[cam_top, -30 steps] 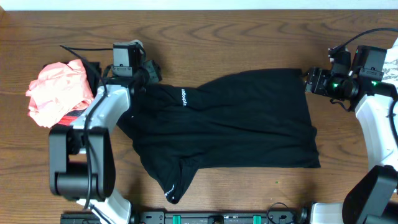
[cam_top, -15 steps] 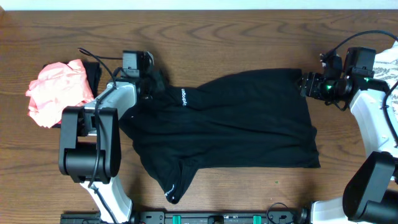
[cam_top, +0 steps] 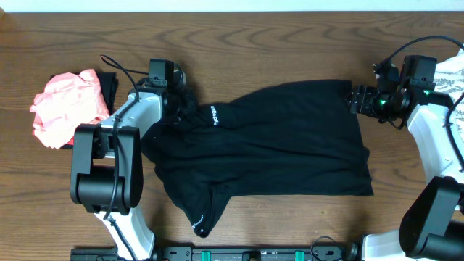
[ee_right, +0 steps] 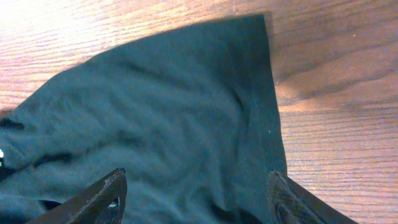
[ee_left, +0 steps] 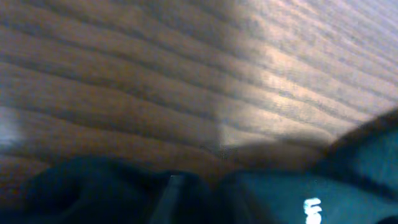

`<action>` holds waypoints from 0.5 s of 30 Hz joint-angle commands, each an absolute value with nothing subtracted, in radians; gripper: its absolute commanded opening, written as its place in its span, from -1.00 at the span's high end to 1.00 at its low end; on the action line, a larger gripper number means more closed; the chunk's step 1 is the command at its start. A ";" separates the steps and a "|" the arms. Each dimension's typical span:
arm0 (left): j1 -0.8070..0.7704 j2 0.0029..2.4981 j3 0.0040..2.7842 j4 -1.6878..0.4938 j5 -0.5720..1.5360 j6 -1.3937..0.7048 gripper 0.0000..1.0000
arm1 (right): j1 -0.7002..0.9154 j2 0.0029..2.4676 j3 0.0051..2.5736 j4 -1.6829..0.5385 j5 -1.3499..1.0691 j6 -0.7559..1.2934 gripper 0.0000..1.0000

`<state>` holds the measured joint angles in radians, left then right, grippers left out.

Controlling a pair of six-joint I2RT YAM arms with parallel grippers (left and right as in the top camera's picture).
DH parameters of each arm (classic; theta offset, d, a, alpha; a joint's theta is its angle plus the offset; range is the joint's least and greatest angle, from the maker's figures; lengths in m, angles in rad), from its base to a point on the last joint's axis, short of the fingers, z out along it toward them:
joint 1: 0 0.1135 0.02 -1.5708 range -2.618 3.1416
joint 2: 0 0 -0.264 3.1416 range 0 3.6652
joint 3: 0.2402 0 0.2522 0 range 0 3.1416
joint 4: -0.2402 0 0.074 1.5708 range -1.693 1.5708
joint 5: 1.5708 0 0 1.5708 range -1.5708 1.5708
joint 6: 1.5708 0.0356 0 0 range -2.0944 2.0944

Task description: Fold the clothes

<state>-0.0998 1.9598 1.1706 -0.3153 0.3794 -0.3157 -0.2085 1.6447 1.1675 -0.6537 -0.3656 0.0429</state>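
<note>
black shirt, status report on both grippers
Right gripper open over black shirt, far right corner. Left gripper at its left end, grip unclear. Shirt spread out, unfolded. Pink garment bunched aside, left.

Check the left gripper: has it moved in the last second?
Yes. The left gripper shifted right in the overhead view, away from the pink garment, toward the white logo on the black garment.

blurred wooden table (ee_left: 186, 74), black garment (ee_left: 348, 180) along bottom edge, white print (ee_left: 313, 210) lower right
</note>
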 commanded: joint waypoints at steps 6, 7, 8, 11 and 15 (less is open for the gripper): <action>-0.104 1.960 1.158 -0.262 0.385 -0.311 0.88 | -0.202 1.654 1.164 -0.666 -0.355 0.028 -0.40; -0.104 1.951 1.158 -0.238 0.385 -0.311 0.88 | -0.202 1.654 1.164 -0.666 -0.355 0.028 -0.39; -0.104 1.939 1.158 -0.210 0.385 -0.311 0.88 | -0.202 1.654 1.164 -0.666 -0.355 0.028 -0.39; -0.104 1.874 1.158 -0.101 0.385 -0.311 0.88 | -0.202 1.654 1.164 -0.666 -0.354 0.028 -0.39; -0.104 1.778 1.158 0.018 0.354 -0.315 0.88 | -0.202 1.654 1.164 -0.666 -0.327 0.028 -0.40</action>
<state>-0.1009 1.8843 1.1496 -0.0269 0.3779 -0.3164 -0.2085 1.6447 1.1675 -0.6651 -0.3531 0.0429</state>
